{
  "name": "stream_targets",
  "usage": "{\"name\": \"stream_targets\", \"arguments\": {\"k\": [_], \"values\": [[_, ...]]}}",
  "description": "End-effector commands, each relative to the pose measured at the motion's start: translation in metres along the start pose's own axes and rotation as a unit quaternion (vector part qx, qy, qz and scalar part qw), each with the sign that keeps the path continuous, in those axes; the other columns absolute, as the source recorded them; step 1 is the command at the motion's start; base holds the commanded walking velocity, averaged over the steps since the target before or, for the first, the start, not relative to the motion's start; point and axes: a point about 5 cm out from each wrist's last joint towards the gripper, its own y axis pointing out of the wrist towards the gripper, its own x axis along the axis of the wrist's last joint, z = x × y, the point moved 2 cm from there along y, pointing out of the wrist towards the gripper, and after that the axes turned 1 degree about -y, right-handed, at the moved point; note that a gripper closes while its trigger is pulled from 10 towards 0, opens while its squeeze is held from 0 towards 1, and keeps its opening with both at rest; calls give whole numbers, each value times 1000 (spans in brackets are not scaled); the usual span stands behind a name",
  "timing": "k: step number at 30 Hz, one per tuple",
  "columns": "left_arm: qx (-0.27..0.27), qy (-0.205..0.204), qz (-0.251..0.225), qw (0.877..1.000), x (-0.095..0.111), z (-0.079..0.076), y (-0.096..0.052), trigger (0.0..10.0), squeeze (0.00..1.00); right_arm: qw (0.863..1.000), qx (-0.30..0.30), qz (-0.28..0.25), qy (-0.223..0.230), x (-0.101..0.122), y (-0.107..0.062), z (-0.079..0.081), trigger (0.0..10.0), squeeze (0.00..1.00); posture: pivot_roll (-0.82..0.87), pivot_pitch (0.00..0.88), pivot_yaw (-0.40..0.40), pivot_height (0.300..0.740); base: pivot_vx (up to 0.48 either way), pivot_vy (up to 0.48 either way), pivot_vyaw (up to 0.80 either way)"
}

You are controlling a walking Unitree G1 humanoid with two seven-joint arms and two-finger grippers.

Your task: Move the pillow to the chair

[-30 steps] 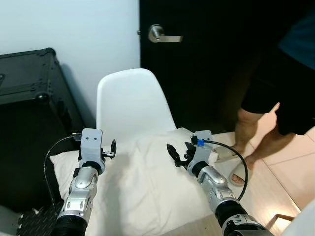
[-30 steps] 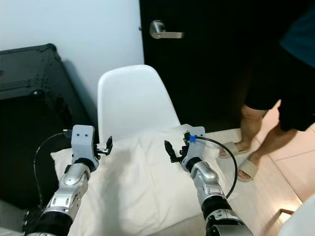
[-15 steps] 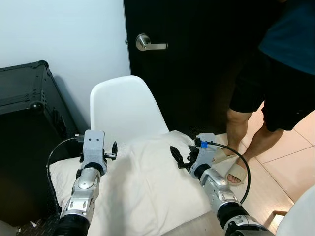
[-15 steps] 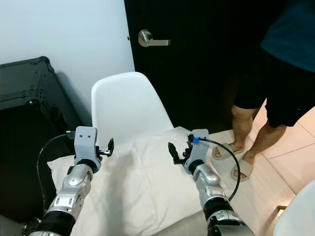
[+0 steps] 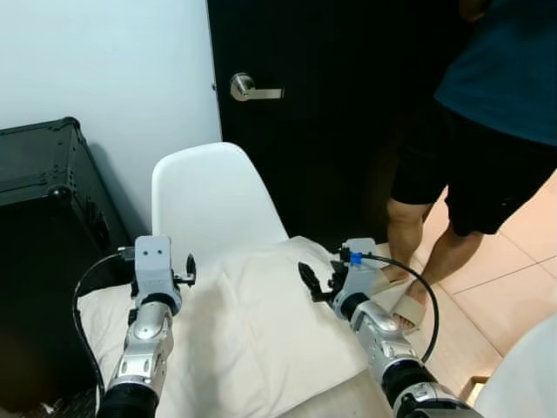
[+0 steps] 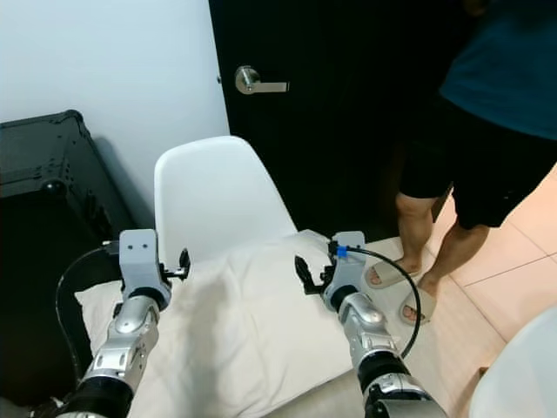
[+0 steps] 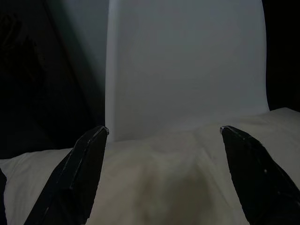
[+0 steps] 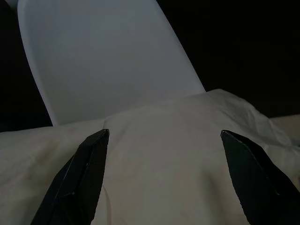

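Observation:
A cream pillow (image 5: 252,322) lies across the seat of a white plastic chair (image 5: 209,196), overhanging it on both sides. My left gripper (image 5: 184,268) hovers open over the pillow's left part, a little above the fabric. Over the pillow's right part my right gripper (image 5: 309,280) is open too, with nothing between its fingers. In the left wrist view the pillow (image 7: 178,183) spreads below the spread fingers (image 7: 79,173), with the chair back (image 7: 187,65) behind. The right wrist view has the same pillow (image 8: 168,154) and chair back (image 8: 103,61).
A black hard case (image 5: 39,226) stands at the left against the pale wall. Behind the chair is a dark door with a lever handle (image 5: 248,88). A person in dark shorts and sandals (image 5: 461,165) stands at the right on the tiled floor.
The camera has shifted, so the whole scene sits lower and further left. Both grippers stay open above the pillow. More of the person shows on the right.

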Motion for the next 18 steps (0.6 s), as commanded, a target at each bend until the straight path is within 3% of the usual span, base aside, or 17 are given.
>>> {"name": "stream_targets", "arguments": {"k": [1,9,18], "values": [[6,7,12,1000,-8,1,-3,10000,0,1000,3,9,-6,-3,1,3,10000,0,31,20,-51,726,0,0,0],[7,29,15,999,-9,1,-1,10000,0,1000,1,11,-8,-3,2,3,10000,0,34,17,-54,726,0,0,0],[9,30,11,999,-9,-1,-2,10000,0,1000,-1,13,-8,-5,1,2,10000,0,33,21,-50,726,0,-417,0]]}}
